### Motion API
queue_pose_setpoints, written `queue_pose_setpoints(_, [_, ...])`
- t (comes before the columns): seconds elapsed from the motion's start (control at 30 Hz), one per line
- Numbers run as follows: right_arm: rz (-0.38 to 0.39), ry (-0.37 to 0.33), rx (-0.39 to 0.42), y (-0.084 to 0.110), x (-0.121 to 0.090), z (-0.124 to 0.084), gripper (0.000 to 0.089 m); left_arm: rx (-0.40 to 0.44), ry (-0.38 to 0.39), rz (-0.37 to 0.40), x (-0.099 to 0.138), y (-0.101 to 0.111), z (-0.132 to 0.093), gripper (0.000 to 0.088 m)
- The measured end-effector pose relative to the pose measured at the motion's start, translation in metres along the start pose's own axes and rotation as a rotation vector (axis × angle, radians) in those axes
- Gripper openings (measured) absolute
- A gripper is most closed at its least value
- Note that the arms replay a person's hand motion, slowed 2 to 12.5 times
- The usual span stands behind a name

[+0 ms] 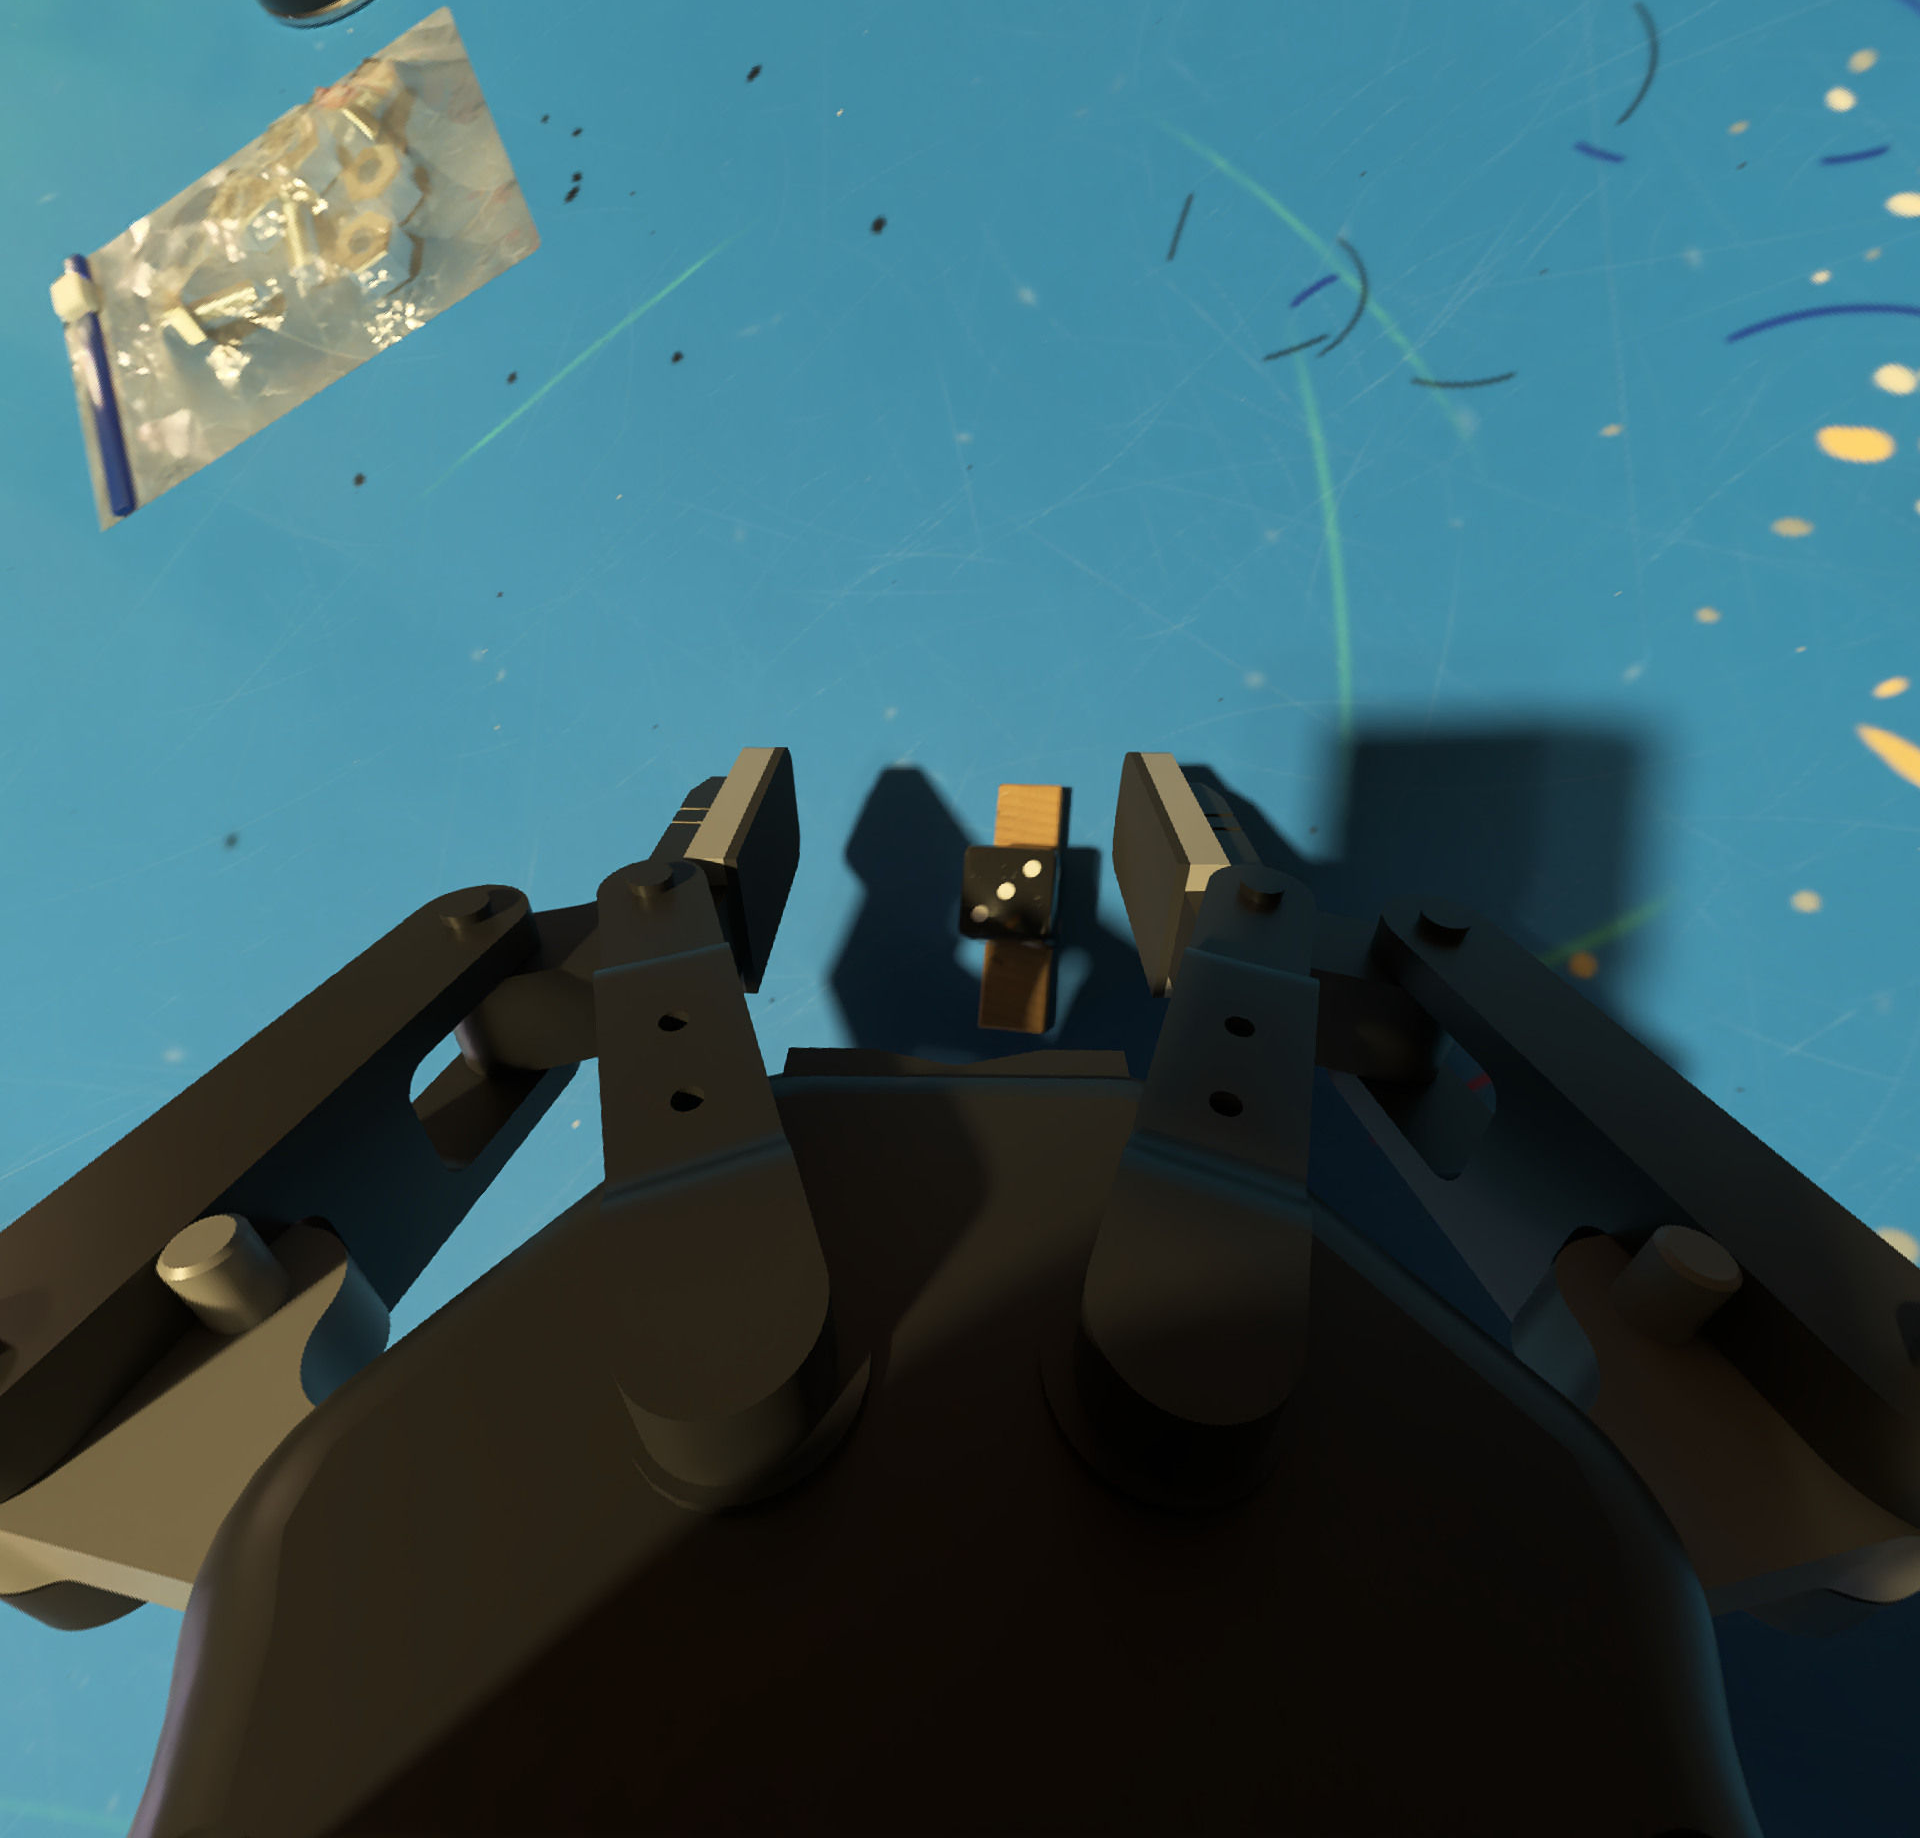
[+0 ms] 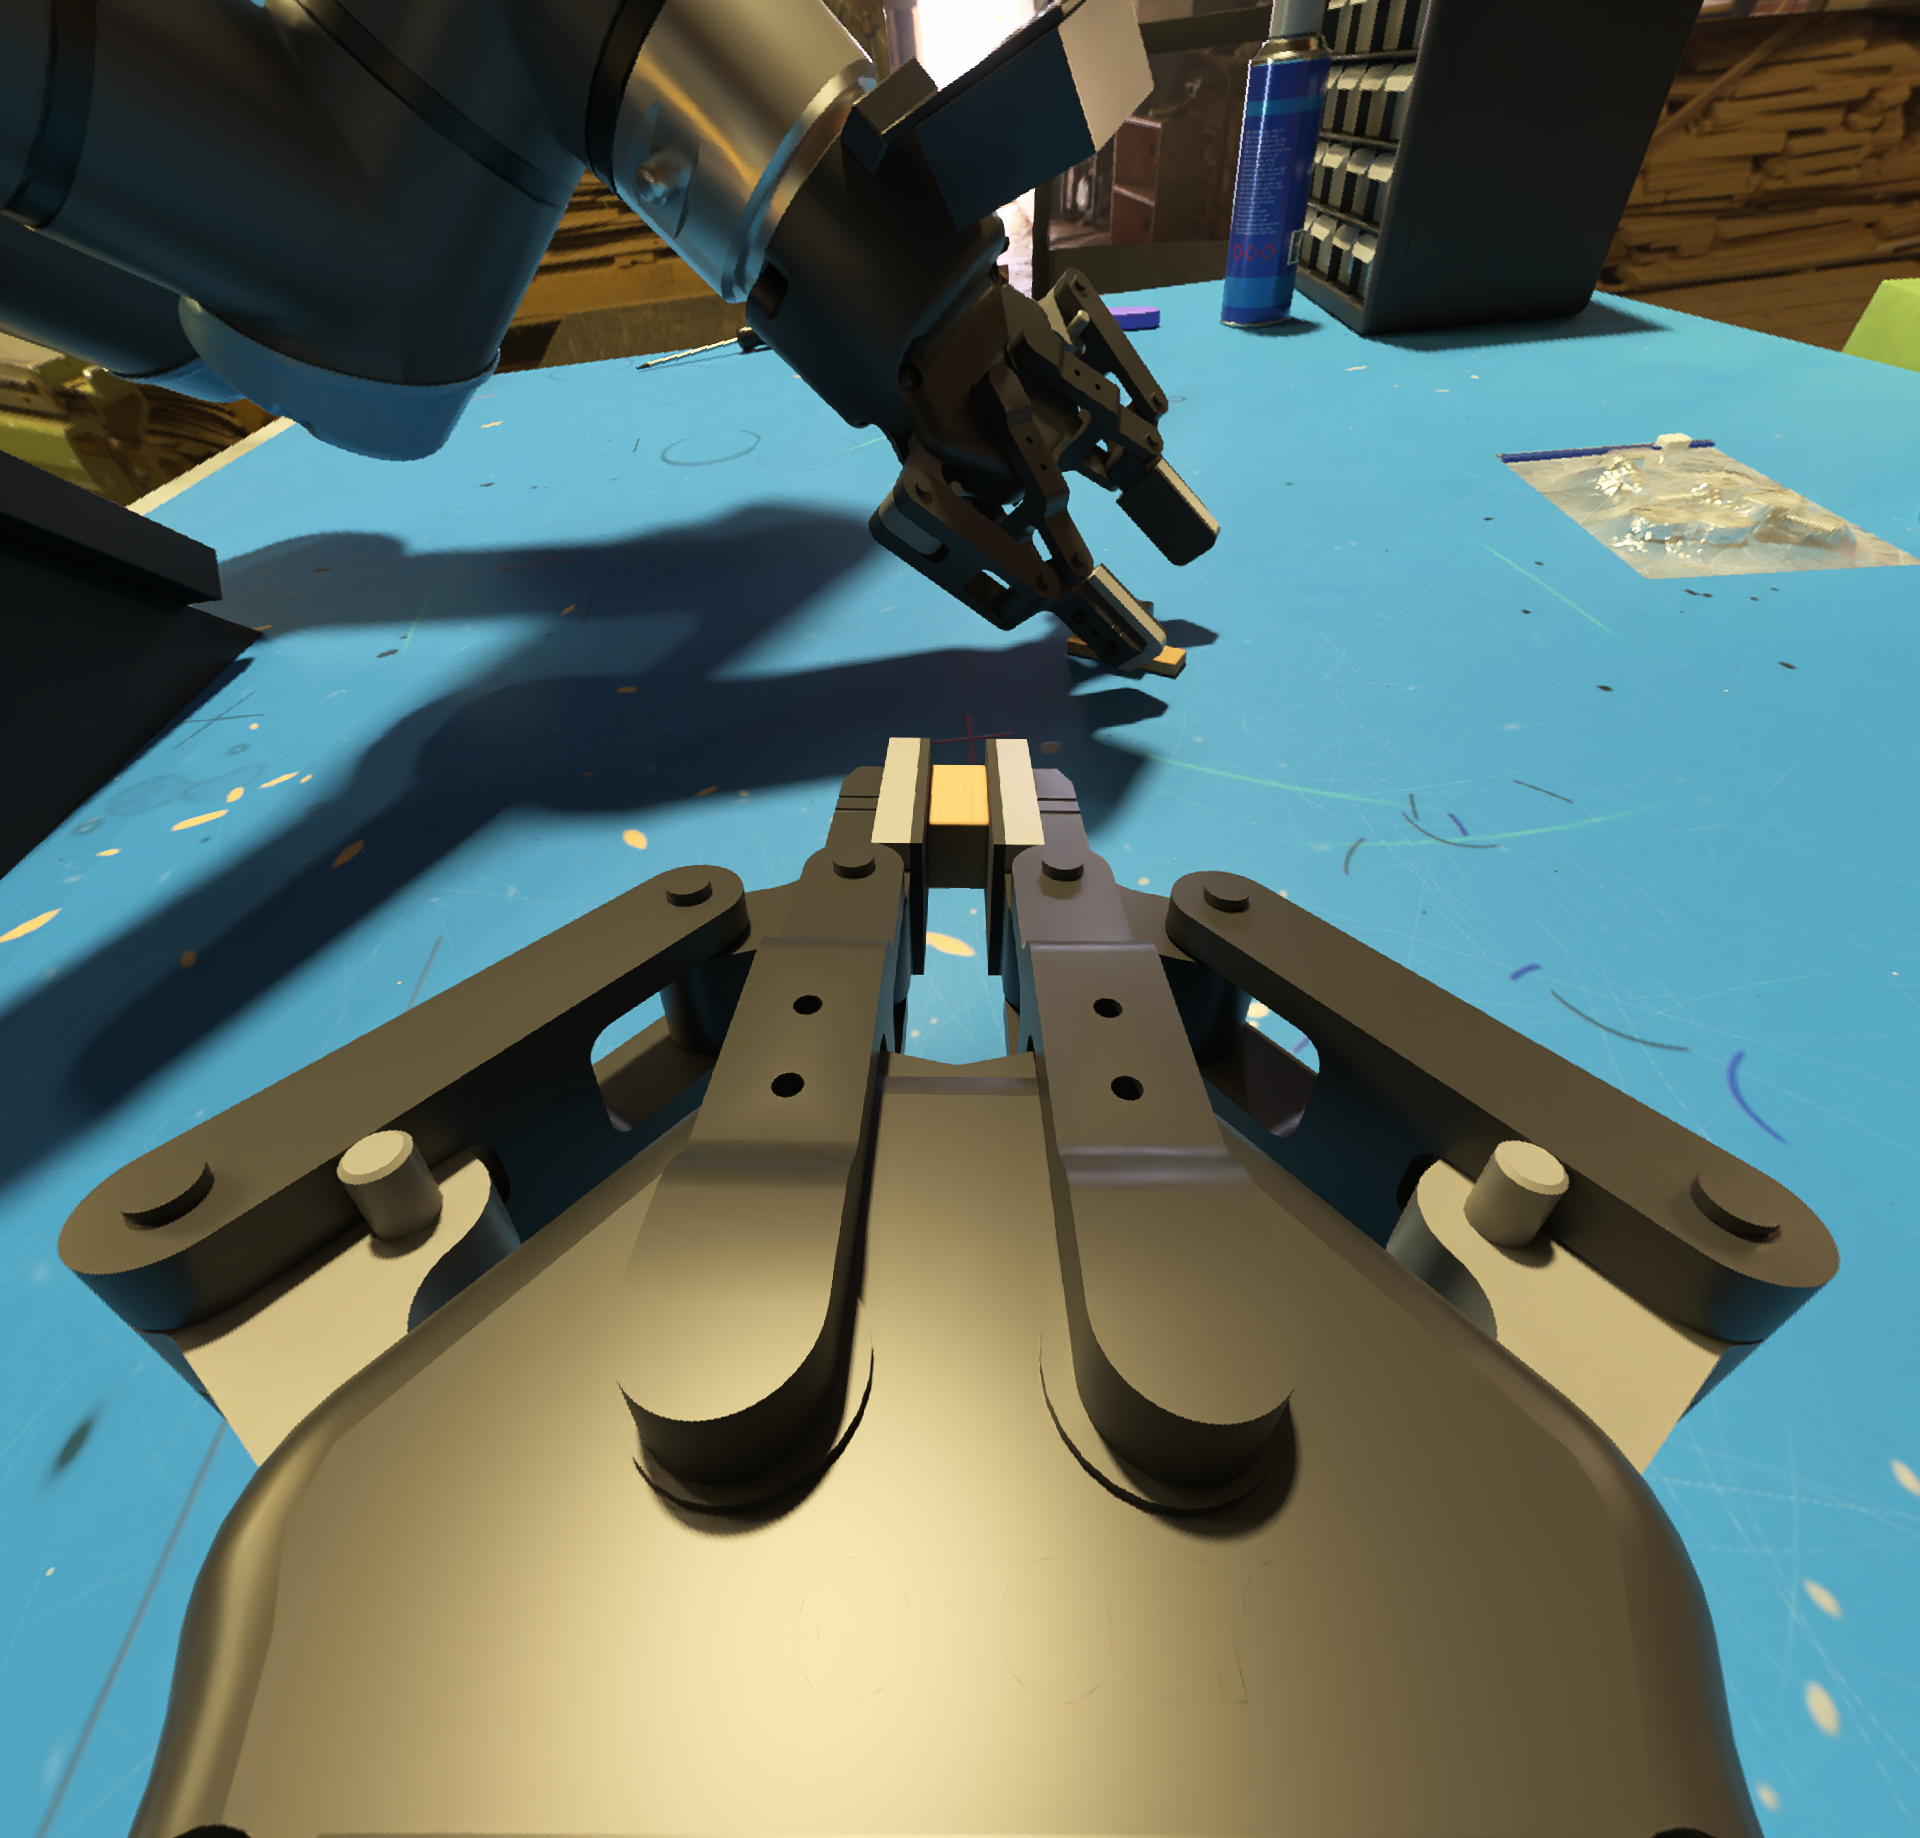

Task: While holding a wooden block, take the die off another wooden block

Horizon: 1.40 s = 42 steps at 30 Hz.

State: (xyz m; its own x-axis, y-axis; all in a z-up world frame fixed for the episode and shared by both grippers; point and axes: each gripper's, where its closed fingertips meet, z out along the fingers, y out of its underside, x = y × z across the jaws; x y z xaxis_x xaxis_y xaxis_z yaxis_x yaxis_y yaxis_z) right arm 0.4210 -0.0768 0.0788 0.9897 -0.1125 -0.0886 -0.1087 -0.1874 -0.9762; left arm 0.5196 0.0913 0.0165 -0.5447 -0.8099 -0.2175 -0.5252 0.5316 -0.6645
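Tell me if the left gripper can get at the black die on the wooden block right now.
Probably yes. The left gripper is open above the black white-spotted die, which sits on the flat wooden block between the fingers, nothing in between.

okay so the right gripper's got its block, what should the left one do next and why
Probably lower the left gripper straight down and close on the die. Its fingers are open with the die between them, sitting on the wooden block, while the right gripper already clamps its own block.
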Motion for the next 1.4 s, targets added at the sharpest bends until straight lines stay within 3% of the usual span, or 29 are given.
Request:
queue_pose_setpoints(0.2, [0.001, -0.003, 0.000, 0.000, -0.001, 0.000, 0.0092, -0.029, -0.038, 0.015, -0.010, 0.006, -0.005, 0.0509])
queue_pose_setpoints(0.43, [0.002, -0.005, 0.000, 0.000, -0.001, 0.001, 0.0092, 0.009, 0.107, -0.048, 0.004, 0.007, -0.003, 0.0476])
queue_pose_setpoints(0.83, [0.015, -0.011, 0.002, 0.000, 0.000, 0.001, 0.0092, 0.000, 0.219, -0.072, 0.010, 0.011, -0.005, 0.0351])
queue_pose_setpoints(1.2, [0.018, -0.012, -0.002, 0.001, 0.000, 0.001, 0.0091, -0.054, 0.225, -0.059, 0.009, 0.011, -0.004, 0.0331])
queue_pose_setpoints(1.4, [0.014, -0.010, -0.005, 0.001, 0.000, 0.002, 0.0091, -0.085, 0.209, -0.065, 0.009, 0.011, -0.005, 0.0216])
